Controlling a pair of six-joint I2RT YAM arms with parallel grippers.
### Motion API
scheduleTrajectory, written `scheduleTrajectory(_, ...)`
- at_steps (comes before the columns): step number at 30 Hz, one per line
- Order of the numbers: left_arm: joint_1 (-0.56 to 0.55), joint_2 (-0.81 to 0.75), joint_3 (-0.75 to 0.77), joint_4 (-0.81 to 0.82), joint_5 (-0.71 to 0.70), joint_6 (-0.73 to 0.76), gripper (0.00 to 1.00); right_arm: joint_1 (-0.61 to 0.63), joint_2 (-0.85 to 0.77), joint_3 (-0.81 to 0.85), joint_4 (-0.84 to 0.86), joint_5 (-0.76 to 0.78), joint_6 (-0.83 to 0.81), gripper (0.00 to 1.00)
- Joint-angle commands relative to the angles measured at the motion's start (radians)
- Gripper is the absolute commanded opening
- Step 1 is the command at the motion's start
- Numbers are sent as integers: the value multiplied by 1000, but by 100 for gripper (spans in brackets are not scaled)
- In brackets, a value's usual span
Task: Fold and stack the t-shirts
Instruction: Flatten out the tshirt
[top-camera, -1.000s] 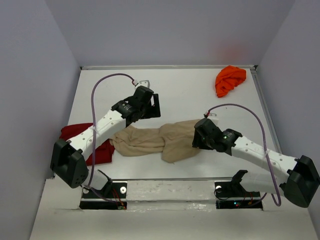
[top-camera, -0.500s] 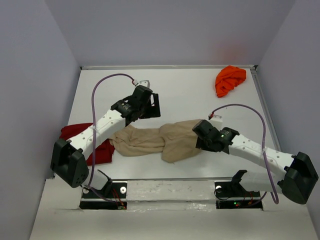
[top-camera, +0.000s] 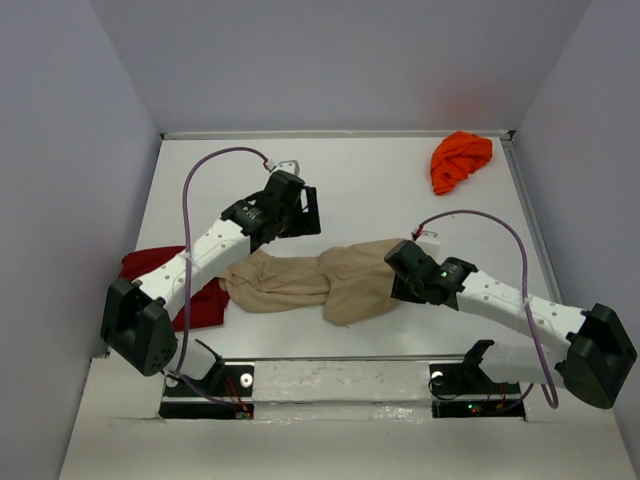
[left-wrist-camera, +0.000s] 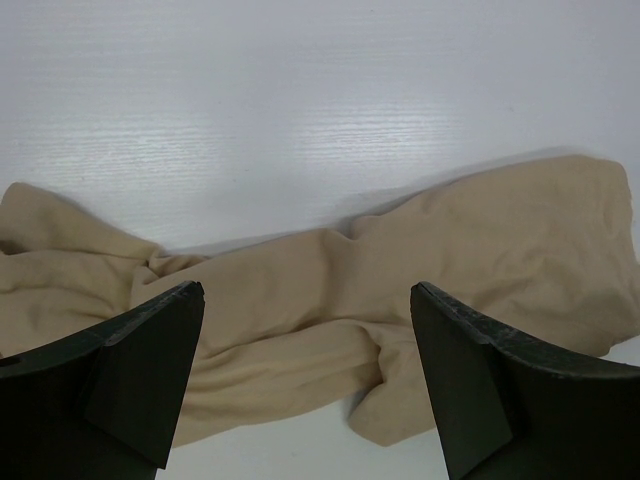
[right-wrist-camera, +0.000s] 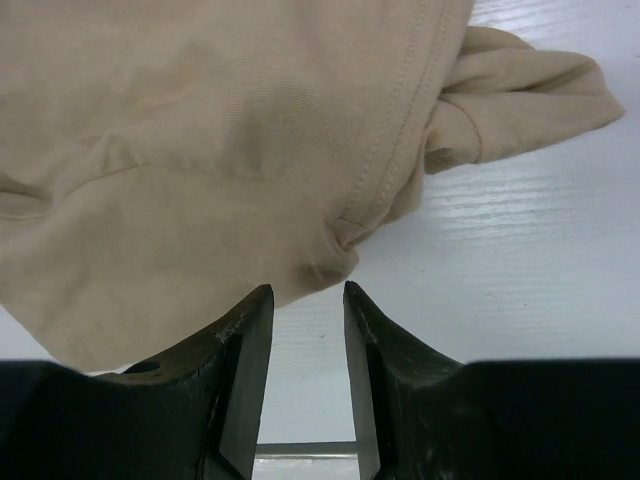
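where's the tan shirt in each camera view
Top external: the tan shirt lies bunched lengthwise, near the front middle of the table.
Left wrist: it spans the lower half.
Right wrist: it fills the upper left.
Shared landmark: the white table bordering the shirt's edge.

Robot lab cell: white table w/ plain walls round it (arm bases bolted on).
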Motion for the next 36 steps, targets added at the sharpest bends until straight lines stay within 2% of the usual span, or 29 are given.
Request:
scheduleTrajectory(1, 4, -45, 7, -18, -10, 9, 94, 9, -12, 20, 93, -16, -34, 43)
scheduleTrajectory(10, 4, -48, 4, -21, -13, 11, 94, 9, -18, 10, 93, -7, -20, 47)
scheduleTrajectory(17, 4, -40, 8, -21, -6, 11, 94, 9, -36, -15, 34, 15, 67, 49)
scheduleTrajectory(22, 4, -36, 15, -21, 3, 12, 94, 9, 34, -9, 11, 33, 74, 49)
scheduleTrajectory(31, 6, -48, 2, -19, 4, 17, 94, 9, 174, -41, 100, 16, 58, 49)
scheduleTrajectory(33, 7, -48, -1, -19, 4, 15, 94, 9, 180, -44, 123, 12, 46, 46)
scheduleTrajectory(35, 7, -46, -4, -18, 6, 15, 94, 9, 169, -43, 133, 4, 37, 36)
scheduleTrajectory(36, 7, -48, -4, -16, 6, 17, 94, 9, 165, -41, 139, 1, 26, 28)
